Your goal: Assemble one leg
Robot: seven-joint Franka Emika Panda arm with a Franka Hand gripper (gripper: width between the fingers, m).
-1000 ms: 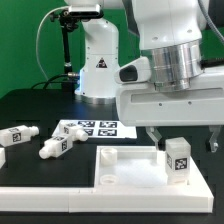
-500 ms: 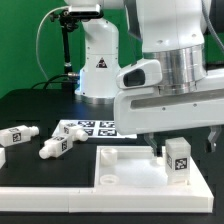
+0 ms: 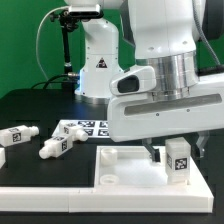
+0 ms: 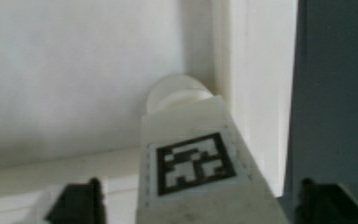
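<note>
A leg (image 3: 178, 160), a chunky white peg with a square tag, stands upright on the far right part of the large white panel (image 3: 110, 165). My gripper (image 3: 175, 151) is open and lowered over this leg, with one finger on each side. In the wrist view the leg (image 4: 190, 150) fills the middle, standing in the panel's raised corner. The dark fingertips (image 4: 73, 202) flank it with a gap on each side and do not touch it.
Two loose legs (image 3: 17, 135) (image 3: 55, 147) lie on the black table at the exterior view's left, and a third (image 3: 2, 157) shows at the edge. The marker board (image 3: 88, 129) lies behind the panel. The arm's white base (image 3: 98, 65) stands at the back.
My gripper has come down and a little toward the exterior view's left, so its fingers now straddle the standing leg. The leg and the loose parts have not moved.
</note>
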